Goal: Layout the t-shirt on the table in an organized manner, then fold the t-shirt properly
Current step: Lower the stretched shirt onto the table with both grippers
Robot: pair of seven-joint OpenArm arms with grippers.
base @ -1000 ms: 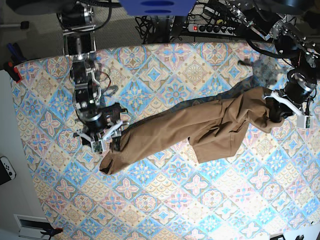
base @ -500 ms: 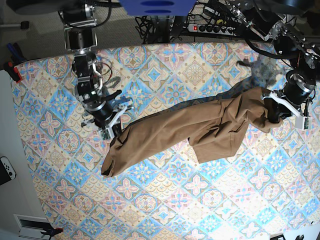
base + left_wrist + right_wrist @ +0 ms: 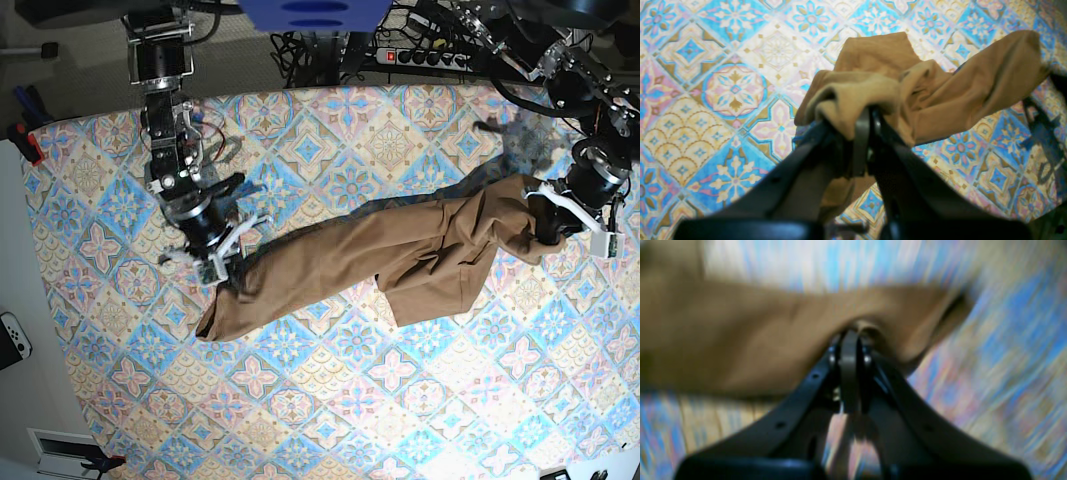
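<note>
Across the table (image 3: 330, 120) the t-shirt (image 3: 400, 255) is stretched in a long bunched band between the two arms. One end is pinched in the closed left gripper (image 3: 548, 228) near the table's edge. The opposite end is clamped by the closed right gripper (image 3: 232, 272), as shown blurred in its wrist view.

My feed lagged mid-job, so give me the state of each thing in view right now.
T-shirt: bunched, stretched between both grippers, not laid flat.
Left gripper: jaws shut on the t-shirt, one end lifted.
Right gripper: jaws shut on the t-shirt's other end.
Table: t-shirt's middle rests on it.
</note>
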